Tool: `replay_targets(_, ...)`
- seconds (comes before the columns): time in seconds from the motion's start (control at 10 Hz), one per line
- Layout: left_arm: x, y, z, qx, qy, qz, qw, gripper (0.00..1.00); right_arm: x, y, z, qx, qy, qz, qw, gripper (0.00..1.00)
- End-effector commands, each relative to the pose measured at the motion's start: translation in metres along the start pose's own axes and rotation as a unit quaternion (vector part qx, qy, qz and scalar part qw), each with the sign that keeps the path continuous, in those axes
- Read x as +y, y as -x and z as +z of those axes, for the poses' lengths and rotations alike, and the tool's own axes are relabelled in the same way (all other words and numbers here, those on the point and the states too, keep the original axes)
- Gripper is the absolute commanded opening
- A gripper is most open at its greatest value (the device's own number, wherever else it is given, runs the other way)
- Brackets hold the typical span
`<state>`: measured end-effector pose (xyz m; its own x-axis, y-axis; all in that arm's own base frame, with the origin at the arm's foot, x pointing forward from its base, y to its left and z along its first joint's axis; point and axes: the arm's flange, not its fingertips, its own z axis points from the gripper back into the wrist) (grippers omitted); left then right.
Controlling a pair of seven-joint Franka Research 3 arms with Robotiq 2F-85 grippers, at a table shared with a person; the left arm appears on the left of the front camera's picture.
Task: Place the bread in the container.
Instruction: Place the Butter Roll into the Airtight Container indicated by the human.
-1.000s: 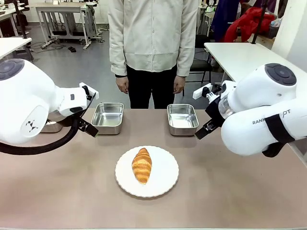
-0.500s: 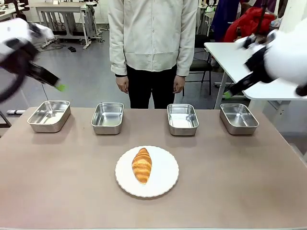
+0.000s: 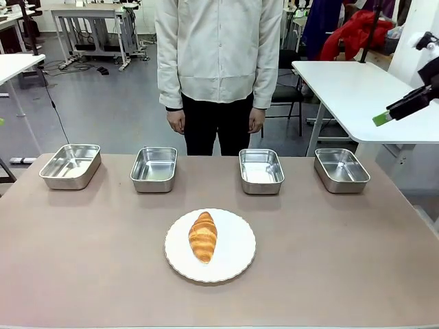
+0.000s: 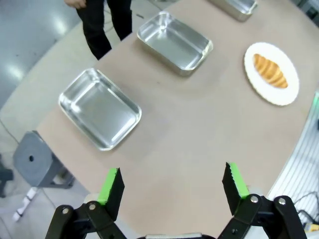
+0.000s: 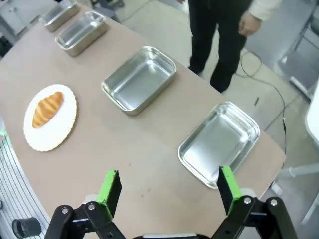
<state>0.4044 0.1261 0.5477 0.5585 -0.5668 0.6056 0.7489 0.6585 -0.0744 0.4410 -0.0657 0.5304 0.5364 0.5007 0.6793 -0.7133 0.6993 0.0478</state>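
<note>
1. While it lies lengthwise on the middle of a round white scalloped plate (image 3: 236, 262), the croissant (image 3: 203, 236) sits at the near centre of the brown table (image 3: 343, 260), apart from both grippers and from the person's hands.
2. Four steel pans stand in a row along the table's far edge, well apart from the plate: one far left (image 3: 70, 165), one left of middle (image 3: 154, 168), one right of middle (image 3: 261, 170) and one far right (image 3: 341, 169). Each shows a bare, shiny floor, and which one is meant for the bread cannot be told.
3. Seen from its own wrist, the left gripper (image 4: 172, 186) hangs high over the table's left end, its jaws spread wide apart, with the two left-hand pans below and beyond its green pads.
4. Likewise spread wide, the right gripper (image 5: 169, 191) hangs high over the table's right end, near the far-right pan; from the front its green-tipped finger shows at the upper right, well above the tabletop.
5. At the far side a person (image 3: 219, 62) in a pale shirt stands with arms down, hands by the thighs.
</note>
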Motion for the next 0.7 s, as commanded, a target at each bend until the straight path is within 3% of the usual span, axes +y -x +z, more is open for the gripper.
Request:
replay_targets(0.0,-0.007,-0.012,-0.006,-0.002,0.000,0.014,1.000,1.00,0.002,-0.006,-0.002,0.013,0.015,-0.024,1.000,1.00)
replay_targets(0.4,-0.005,-0.008,-0.005,0.004,-0.003,0.011,1.000,1.00,0.001,-0.001,-0.003,0.014,0.013,-0.009,1.000,1.00)
replay_targets(0.6,0.003,0.005,0.026,-0.039,0.042,0.001,0.998,1.00,-0.013,0.018,0.037,-0.045,-0.017,0.010,0.999,1.00)
